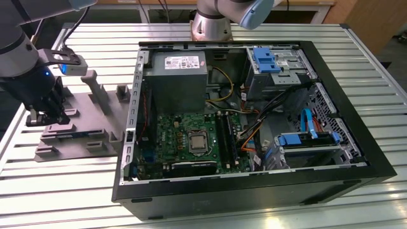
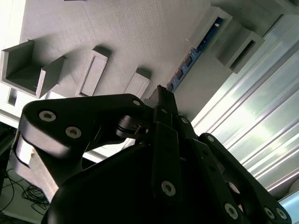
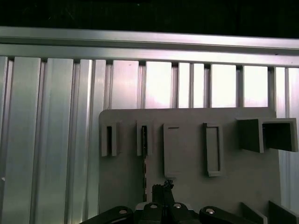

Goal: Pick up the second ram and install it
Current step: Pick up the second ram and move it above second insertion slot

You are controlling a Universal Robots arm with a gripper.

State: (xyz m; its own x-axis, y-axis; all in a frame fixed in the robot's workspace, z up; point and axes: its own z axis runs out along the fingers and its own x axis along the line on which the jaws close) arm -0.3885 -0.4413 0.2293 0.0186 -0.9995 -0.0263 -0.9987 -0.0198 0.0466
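Neither step is complete: the second ram [image 2: 201, 46] stands on edge in its holders on the grey tray [image 2: 140, 32], not lifted and not installed. The gripper [image 2: 161, 95] hangs low over the tray, its jaws drawn together with nothing visible between them. The ram lies just beyond its fingertips, near one end of the stick. The motherboard slots [image 1: 227, 138] in the computer case [image 1: 375, 157] are well apart from the gripper.

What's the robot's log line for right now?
gripper: shut, above grey tray | second ram: in tray slot, not held | install: not done
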